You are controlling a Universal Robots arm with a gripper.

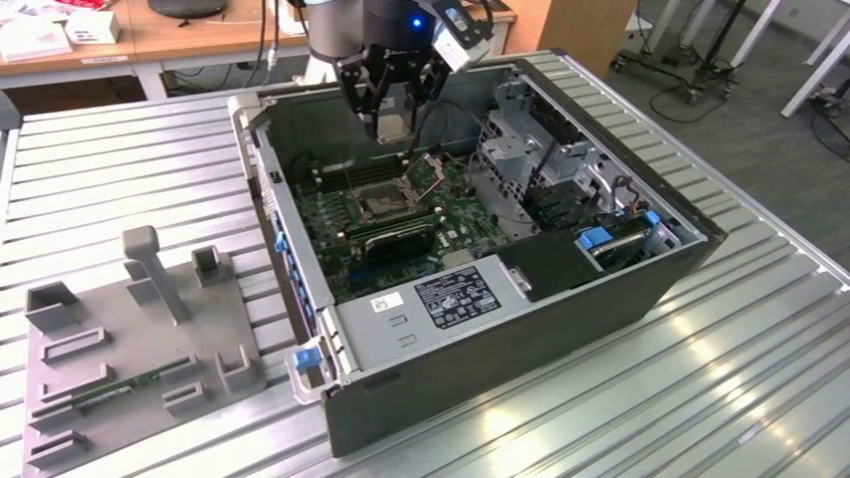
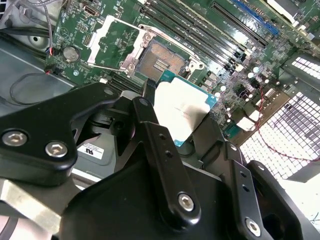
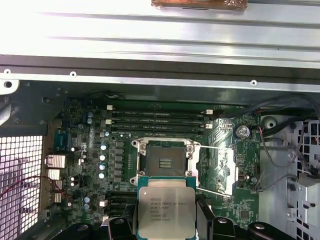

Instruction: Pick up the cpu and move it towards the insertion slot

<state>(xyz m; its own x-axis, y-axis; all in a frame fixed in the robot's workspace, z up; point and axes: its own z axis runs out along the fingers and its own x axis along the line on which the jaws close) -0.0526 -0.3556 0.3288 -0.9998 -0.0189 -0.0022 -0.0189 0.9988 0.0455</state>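
Cpu (image 3: 166,214) clamped between closed fingers (image 2: 150,125), above insertion slot (image 3: 164,162).

Print is seen on the cpu (image 3: 165,212) lid and on a white label (image 1: 457,295) atop the power supply; little is legible.

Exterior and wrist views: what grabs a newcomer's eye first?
The gripper hanging over the open computer case, shut on the cpu, silvery top plain in both wrist views. Below it, the insertion slot sits open on the green motherboard, frame lifted aside.
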